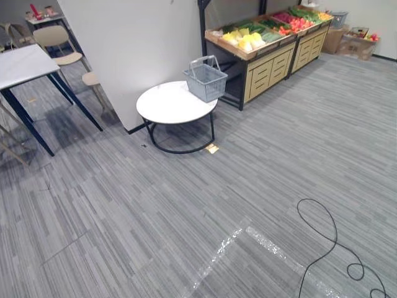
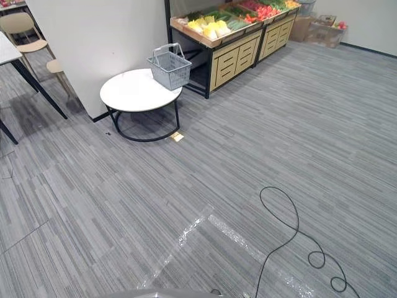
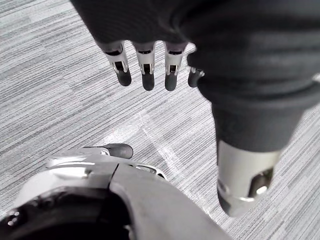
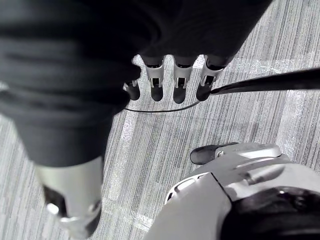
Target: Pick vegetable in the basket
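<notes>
A grey wire basket (image 1: 206,79) with its handle up stands on the far edge of a round white table (image 1: 167,105). Behind it, wooden produce shelves (image 1: 267,62) hold yellow, green and red vegetables (image 1: 245,38). The same basket (image 2: 170,66) and vegetables (image 2: 211,27) appear in the right eye view. My left hand (image 3: 150,65) hangs over the grey carpet with straight, relaxed fingers and holds nothing. My right hand (image 4: 170,80) hangs the same way, open and empty, far from the basket.
A white wall panel (image 1: 133,49) rises just left of the round table. A white desk on dark legs (image 1: 25,68) and beige chairs (image 1: 59,43) stand at the far left. Cardboard boxes (image 1: 353,42) sit by the far right wall. Shiny tape (image 1: 260,245) marks the carpet nearby.
</notes>
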